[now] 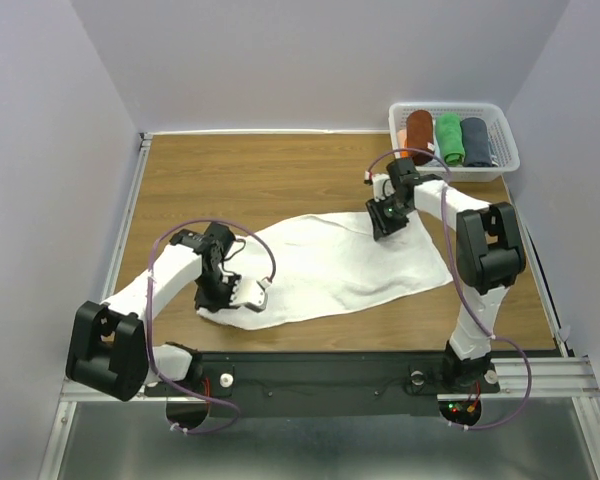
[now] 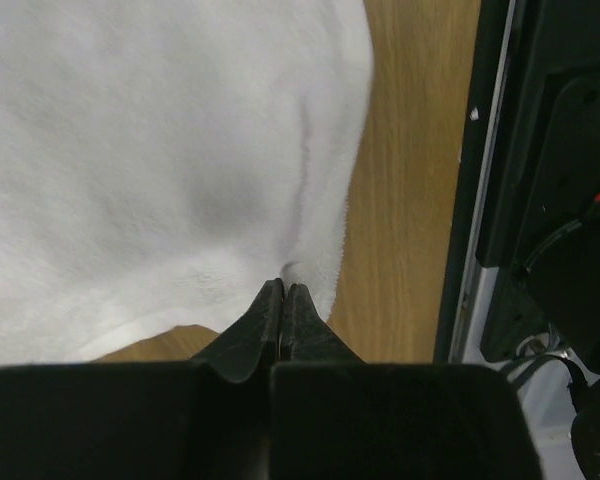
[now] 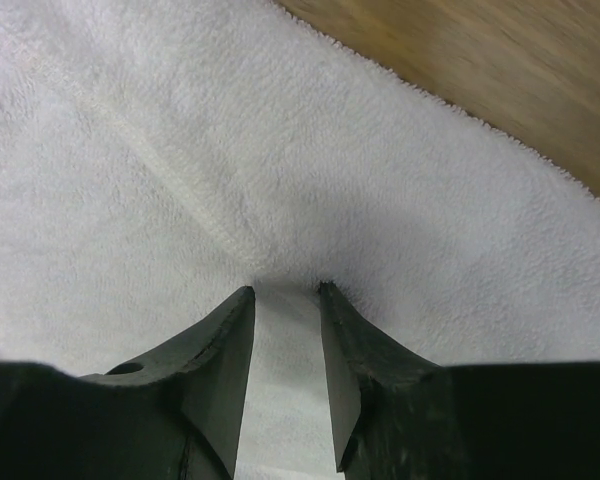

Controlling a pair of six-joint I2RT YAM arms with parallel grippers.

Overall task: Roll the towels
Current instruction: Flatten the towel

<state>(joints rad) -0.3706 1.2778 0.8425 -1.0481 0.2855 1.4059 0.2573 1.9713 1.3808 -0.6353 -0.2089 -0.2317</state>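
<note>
- Left gripper: pinched tight on near edge of large plain white cloth towel.
- Right gripper: narrowly parted, tips pressing towel's far edge.
- Towel: spread on wooden desk.

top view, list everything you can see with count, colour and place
white towel: one, white, spread flat mid-table
basket: one, white, far right corner of the table
rolled towels: three in the basket, rust-brown, green, dark blue-grey
table: one, brown wood
left hand: one, black, shut on the white towel's near left edge
right hand: one, black, jaws part open, pressed on the white towel's far right part
</note>
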